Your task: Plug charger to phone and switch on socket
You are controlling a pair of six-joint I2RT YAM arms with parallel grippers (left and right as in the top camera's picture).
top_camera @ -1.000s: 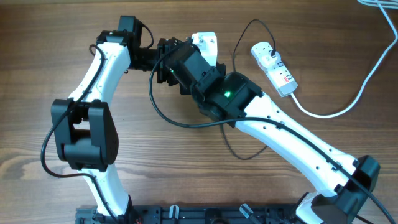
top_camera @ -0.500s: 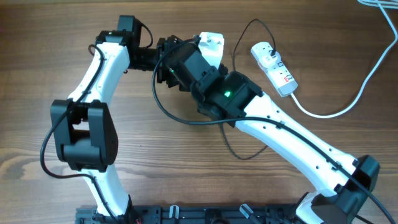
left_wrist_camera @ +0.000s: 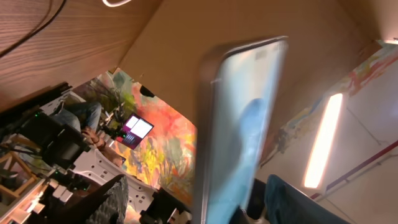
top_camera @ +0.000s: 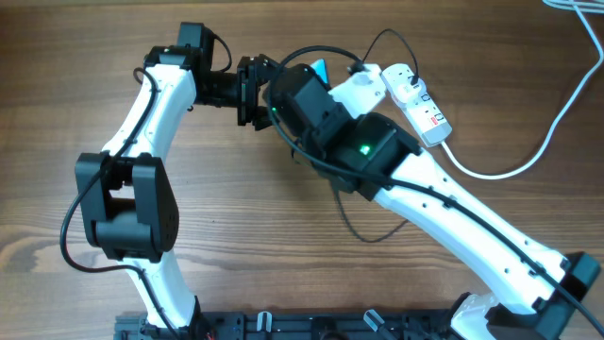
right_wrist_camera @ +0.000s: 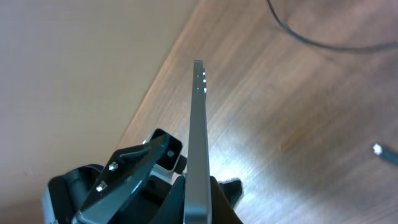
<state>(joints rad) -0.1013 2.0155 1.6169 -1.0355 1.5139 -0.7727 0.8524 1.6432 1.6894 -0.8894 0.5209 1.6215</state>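
Note:
The phone (right_wrist_camera: 199, 124) stands edge-on in the right wrist view, with my right gripper (right_wrist_camera: 198, 186) shut on its lower end. From overhead only a teal sliver of the phone (top_camera: 319, 70) shows past the right arm. In the left wrist view the phone (left_wrist_camera: 242, 124) stands between my left gripper's (left_wrist_camera: 199, 190) widely spread fingers, and that gripper is open. The charger's thin black cable (top_camera: 370, 47) arcs from the white adapter on the socket (top_camera: 420, 104). A small connector tip (right_wrist_camera: 377, 148) lies on the wood, apart from the phone.
A thick white cord (top_camera: 528, 161) runs from the socket toward the table's right edge. More black cable (top_camera: 349, 222) loops under the right arm. Both grippers meet at the table's far centre, left gripper (top_camera: 253, 90) facing right.
My right wrist has rolled and shifted slightly right, swinging its white housing toward the socket, so the phone's teal screen now shows. The left arm has stayed in place.

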